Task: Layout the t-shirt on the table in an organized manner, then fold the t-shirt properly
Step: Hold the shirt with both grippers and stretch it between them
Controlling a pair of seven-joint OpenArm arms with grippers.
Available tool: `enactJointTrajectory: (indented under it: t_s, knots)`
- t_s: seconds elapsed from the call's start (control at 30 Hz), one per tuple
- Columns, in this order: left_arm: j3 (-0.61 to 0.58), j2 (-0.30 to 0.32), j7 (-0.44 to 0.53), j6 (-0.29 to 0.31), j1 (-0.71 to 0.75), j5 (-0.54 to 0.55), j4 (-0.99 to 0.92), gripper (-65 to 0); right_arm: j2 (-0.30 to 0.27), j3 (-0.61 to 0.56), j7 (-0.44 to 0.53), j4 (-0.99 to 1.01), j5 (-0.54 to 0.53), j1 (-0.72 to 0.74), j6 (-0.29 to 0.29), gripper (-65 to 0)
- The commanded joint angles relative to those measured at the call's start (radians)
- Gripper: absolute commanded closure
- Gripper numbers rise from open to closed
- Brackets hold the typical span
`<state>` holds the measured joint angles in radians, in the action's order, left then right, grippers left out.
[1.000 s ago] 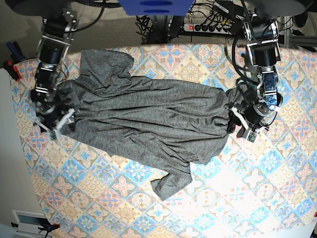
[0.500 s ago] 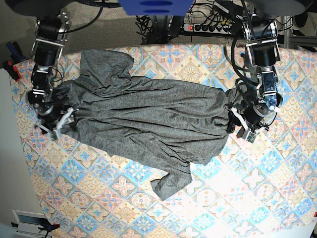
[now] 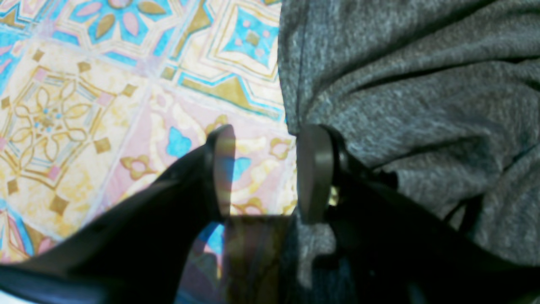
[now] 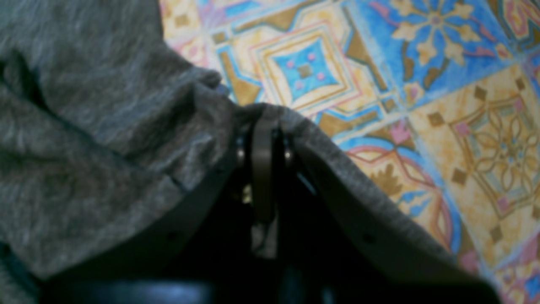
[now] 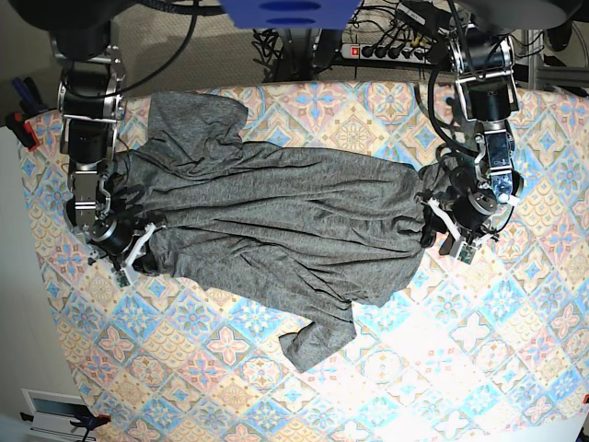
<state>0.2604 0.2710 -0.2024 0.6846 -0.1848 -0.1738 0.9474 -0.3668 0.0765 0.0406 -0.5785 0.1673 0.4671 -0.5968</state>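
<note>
The dark grey t-shirt [image 5: 276,221] lies rumpled across the tile-print table [image 5: 460,350], stretched left to right. One sleeve [image 5: 198,110] points to the back, another [image 5: 317,345] to the front. My right gripper [image 5: 143,250] is at the shirt's left end. In the right wrist view its jaws [image 4: 263,126] are pressed together, with the t-shirt [image 4: 84,126] gathered at the tips and draped over both fingers. My left gripper [image 5: 437,226] sits at the bunched right end. In the left wrist view it [image 3: 263,169] stands open, table pattern showing in the gap and the t-shirt [image 3: 422,84] edge against one finger [image 3: 314,169].
A power strip [image 5: 386,51] and cables run behind the table's back edge. Red-handled tools [image 5: 23,129] lie off the left edge. The curved left table edge passes close to my right arm. Bare tile pattern shows in front of the shirt.
My right gripper has slid toward the front and right along the shirt's left end and shut. The fabric there is now gathered at it. The left arm has not moved.
</note>
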Motion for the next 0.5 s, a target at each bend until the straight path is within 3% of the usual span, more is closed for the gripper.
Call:
enactJointTrajectory:
  t_s: [0.0,0.1,0.23,0.37,0.47]
  knots:
    - [-0.011,-0.003,-0.190,0.014,0.041,-0.123,-0.023,-23.3,-0.031,0.003,-0.026,0.016,0.024,0.035,0.081,-2.2]
    - [-0.009,-0.003,-0.190,0.014,0.061,-0.119,-0.023,-23.3,-0.033,0.003,0.032,0.090,0.024,0.088,0.197,-2.2]
    - [-0.009,-0.005,-0.190,0.014,0.066,-0.119,-0.023,-23.3,-0.053,0.004,0.083,0.190,0.018,0.172,0.254,-2.2]
    - [-0.008,-0.012,-0.190,0.014,0.080,-0.119,-0.023,-23.3,-0.054,0.069,0.163,0.274,0.018,0.220,0.387,-2.4]
    - [-0.008,-0.017,-0.190,0.014,0.080,-0.120,-0.023,-23.3,-0.054,0.121,0.196,0.288,0.021,0.221,0.440,-2.5]
